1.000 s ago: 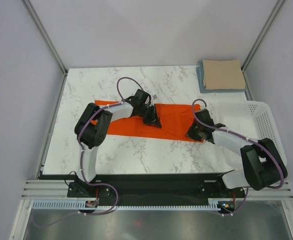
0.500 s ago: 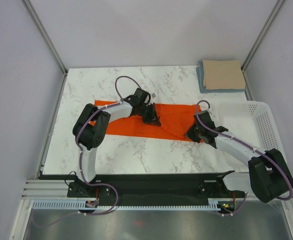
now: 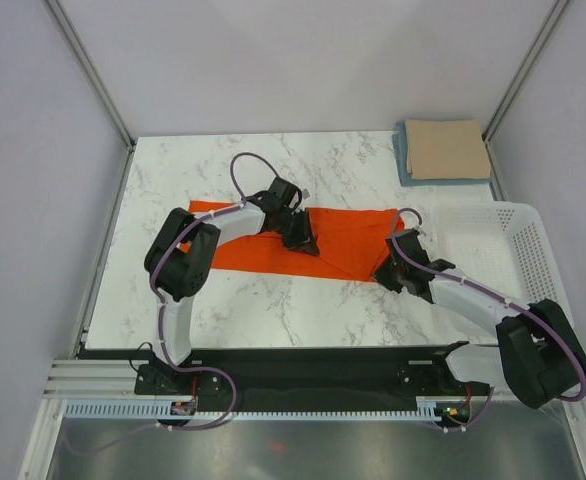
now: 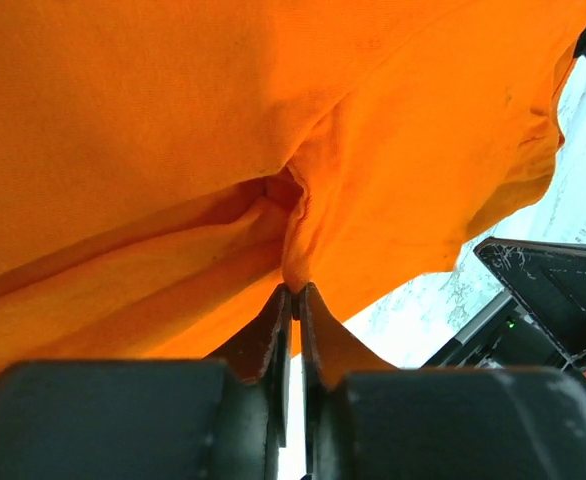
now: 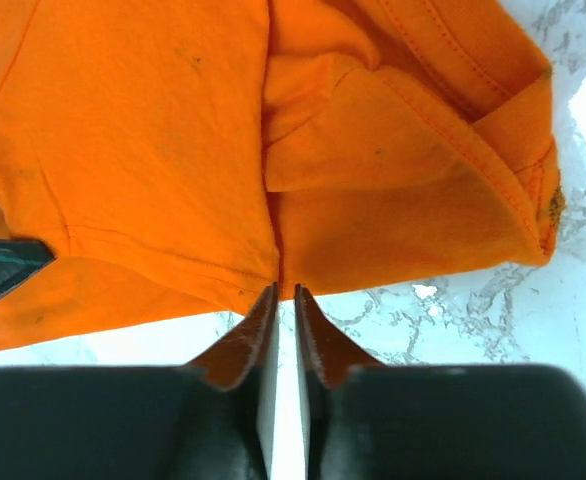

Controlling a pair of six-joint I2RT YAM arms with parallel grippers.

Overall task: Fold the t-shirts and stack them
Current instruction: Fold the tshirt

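Orange cloth t-shirt [image 3: 348,240], half-folded on the white marble surface [image 3: 273,300], is the 1 left to finish: the left gripper [image 4: 294,292] pinches a pucker of it, the right gripper [image 5: 284,290], jaws barely parted, meets its hem, hold unclear, while the folded tan-beige t-shirt [image 3: 445,148] already tops the light blue t-shirt [image 3: 402,155] far right.

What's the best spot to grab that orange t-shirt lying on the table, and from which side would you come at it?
Probably the near edge of the orange t-shirt, pinched from the near side, coming in low over the table. The cloth lies spread in a long flat band, and the left gripper already pinches the raised fold in its middle. The near edge is free and folded into layers towards the right end, which offers something thicker to grip.
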